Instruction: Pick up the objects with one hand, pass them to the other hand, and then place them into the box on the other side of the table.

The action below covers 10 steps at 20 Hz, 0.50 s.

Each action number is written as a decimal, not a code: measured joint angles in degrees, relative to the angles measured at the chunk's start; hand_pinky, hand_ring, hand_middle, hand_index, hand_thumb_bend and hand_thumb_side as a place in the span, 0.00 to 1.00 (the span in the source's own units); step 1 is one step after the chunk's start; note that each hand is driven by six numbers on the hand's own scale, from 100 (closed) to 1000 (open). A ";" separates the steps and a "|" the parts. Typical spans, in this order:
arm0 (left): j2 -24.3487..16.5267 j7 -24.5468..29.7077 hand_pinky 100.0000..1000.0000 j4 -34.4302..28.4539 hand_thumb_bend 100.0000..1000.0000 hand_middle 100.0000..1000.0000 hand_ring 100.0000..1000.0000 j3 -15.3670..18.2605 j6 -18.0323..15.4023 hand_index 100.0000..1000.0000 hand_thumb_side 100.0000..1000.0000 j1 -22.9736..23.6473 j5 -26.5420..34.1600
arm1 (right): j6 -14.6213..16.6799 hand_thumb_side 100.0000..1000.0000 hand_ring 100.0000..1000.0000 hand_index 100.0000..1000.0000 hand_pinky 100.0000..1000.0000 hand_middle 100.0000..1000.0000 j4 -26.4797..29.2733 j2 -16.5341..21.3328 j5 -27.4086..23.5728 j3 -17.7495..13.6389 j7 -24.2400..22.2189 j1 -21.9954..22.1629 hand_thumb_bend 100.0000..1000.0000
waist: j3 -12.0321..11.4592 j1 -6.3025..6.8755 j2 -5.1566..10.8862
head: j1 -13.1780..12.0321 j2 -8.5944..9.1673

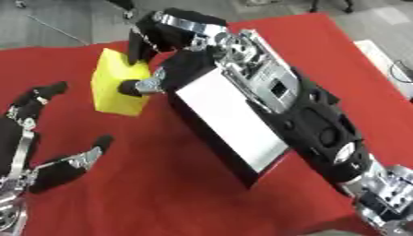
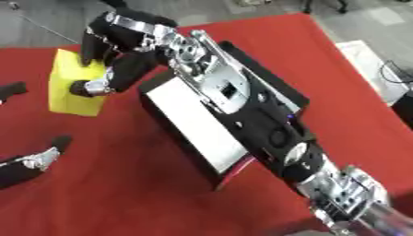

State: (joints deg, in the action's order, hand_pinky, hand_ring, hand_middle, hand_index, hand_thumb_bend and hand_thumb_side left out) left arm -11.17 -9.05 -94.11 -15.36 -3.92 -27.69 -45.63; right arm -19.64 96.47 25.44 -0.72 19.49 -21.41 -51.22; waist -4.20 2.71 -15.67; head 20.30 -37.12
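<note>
Right hand (image 1: pixel 165 44) has its fingers and thumb curled round the bright yellow foam-looking block (image 1: pixel 117 90), just left of the black open box (image 1: pixel 230 124). Left hand (image 1: pixel 48 156) waits open, well left of the box, so I'd bring the block over level.

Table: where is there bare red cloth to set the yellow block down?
Bare cloth lies along the near edge of the table, between the left hand and the black box. It is crowded at the far left, where the right hand has its fingers round the yellow block beside the box.
</note>
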 measured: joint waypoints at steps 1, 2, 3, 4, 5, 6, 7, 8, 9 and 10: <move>-0.49 -0.17 0.83 -0.06 0.48 0.73 0.84 0.26 0.17 0.89 0.43 0.59 0.08 | 0.09 0.00 0.60 0.42 0.69 0.32 0.18 0.43 -0.07 -0.17 0.17 0.35 0.29 | 0.29 0.00 0.04 | 0.14 -0.02; -1.11 -0.35 0.83 -0.20 0.48 0.73 0.84 0.59 0.35 0.89 0.43 1.28 0.20 | 0.19 0.00 0.60 0.42 0.69 0.32 0.39 0.97 -0.09 -0.43 0.45 0.71 0.29 | 0.62 0.00 0.04 | 0.35 -0.07; -1.78 -0.50 0.83 -0.33 0.48 0.73 0.84 0.89 0.51 0.88 0.43 1.95 0.29 | 0.29 0.00 0.60 0.42 0.69 0.32 0.59 1.51 -0.08 -0.69 0.66 1.08 0.29 | 0.92 0.00 0.04 | 0.58 -0.14; -2.58 -0.65 0.82 -0.46 0.48 0.73 0.84 1.23 0.65 0.88 0.43 2.68 0.42 | 0.41 0.00 0.60 0.42 0.69 0.32 0.77 2.05 -0.08 -0.97 0.95 1.48 0.29 | 1.29 0.00 0.05 | 0.81 -0.29; -3.51 -0.82 0.82 -0.71 0.48 0.72 0.84 1.61 0.83 0.88 0.43 3.41 0.57 | 0.53 0.00 0.60 0.42 0.69 0.32 0.97 2.67 -0.10 -1.27 1.30 1.97 0.29 | 1.70 0.00 0.06 | 1.06 -0.49; -4.47 -1.01 0.82 -1.03 0.48 0.72 0.83 2.04 1.03 0.88 0.43 4.11 0.75 | 0.67 0.00 0.60 0.42 0.69 0.32 1.14 3.37 -0.18 -1.66 1.71 2.51 0.29 | 2.06 0.00 0.10 | 1.25 -0.59; -5.43 -1.24 0.82 -1.40 0.48 0.72 0.83 2.50 1.27 0.88 0.43 4.83 0.99 | 0.79 0.00 0.60 0.42 0.69 0.32 1.36 4.13 -0.43 -2.09 2.21 3.12 0.29 | 2.38 0.00 0.27 | 1.49 -0.65; -6.36 -1.50 0.82 -1.81 0.48 0.72 0.83 2.99 1.55 0.88 0.42 5.53 1.28 | 0.88 0.00 0.60 0.42 0.70 0.32 1.59 4.96 -0.77 -2.56 2.76 3.75 0.29 | 2.65 0.00 0.51 | 1.69 -0.86; -7.25 -1.77 0.82 -2.35 0.48 0.72 0.83 3.48 1.83 0.88 0.41 6.11 1.66 | 0.97 0.00 0.60 0.42 0.70 0.32 1.94 5.85 -1.17 -3.11 3.32 4.39 0.29 | 2.83 0.01 0.68 | 1.94 -1.02; -8.04 -2.04 0.82 -2.93 0.47 0.72 0.83 3.98 2.12 0.88 0.41 6.59 2.01 | 1.01 0.00 0.60 0.42 0.70 0.33 2.28 6.70 -1.62 -3.67 3.92 5.01 0.29 | 2.99 0.06 0.69 | 2.16 -1.07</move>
State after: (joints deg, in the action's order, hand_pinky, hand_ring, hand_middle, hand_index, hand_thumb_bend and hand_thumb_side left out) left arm -19.21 -11.09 -97.03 -11.38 -1.80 -21.10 -43.62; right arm -18.63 98.76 32.14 -2.34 15.82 -17.48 -46.20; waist -1.21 2.77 -14.97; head 22.46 -38.19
